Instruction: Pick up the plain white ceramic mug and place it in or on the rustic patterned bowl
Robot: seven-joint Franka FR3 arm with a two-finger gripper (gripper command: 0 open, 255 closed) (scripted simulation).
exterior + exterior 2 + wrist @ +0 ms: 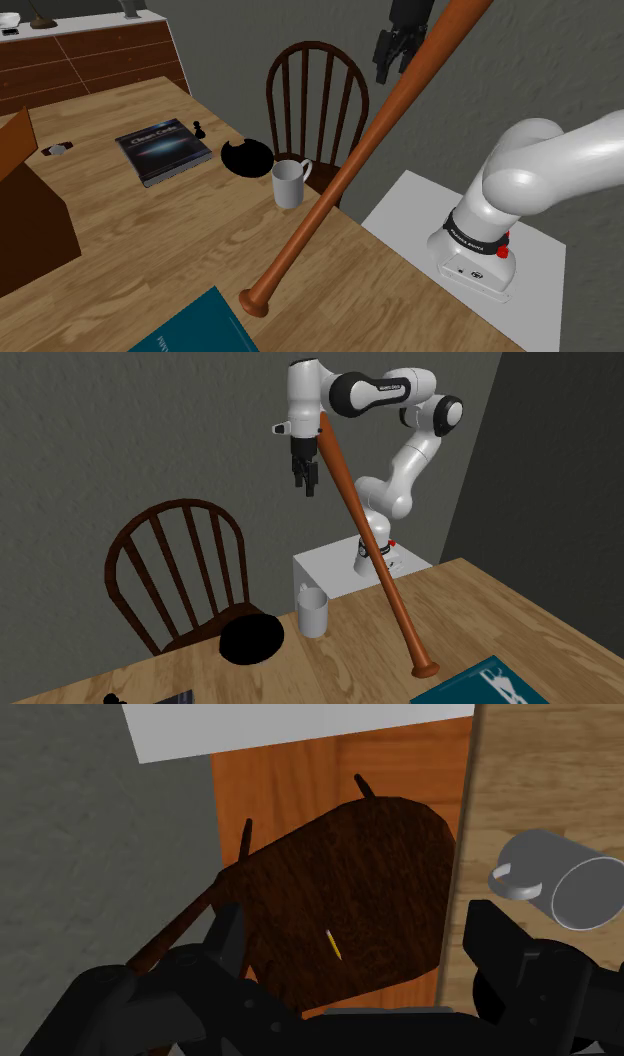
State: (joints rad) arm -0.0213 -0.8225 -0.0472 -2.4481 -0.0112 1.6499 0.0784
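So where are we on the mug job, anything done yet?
Nothing done yet. The white mug stands upright on the table beside the black bowl, untouched. The gripper hangs open and empty high above the chair. Left: descend, grasp the mug, lift it, set it in the bowl.

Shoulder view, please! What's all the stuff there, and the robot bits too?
mug: 1, white, on the table beside the bowl
bowl: 1, black, on the table by the chair
bat: 1, reddish brown, leaning, knob on the table
dark book: 1, dark grey-blue, on the table
teal book: 1, teal, at the shoulder view's bottom edge
small piece: 1, black, beside the dark book
box: 1, brown, at the shoulder view's left edge
chair: 1, dark brown, at the table's edge
dresser: 1, brown, beyond the table
table: 1, light wood
stand: 1, white, beside the table
arm: 1, white
tool: 1, black, open, above the chair
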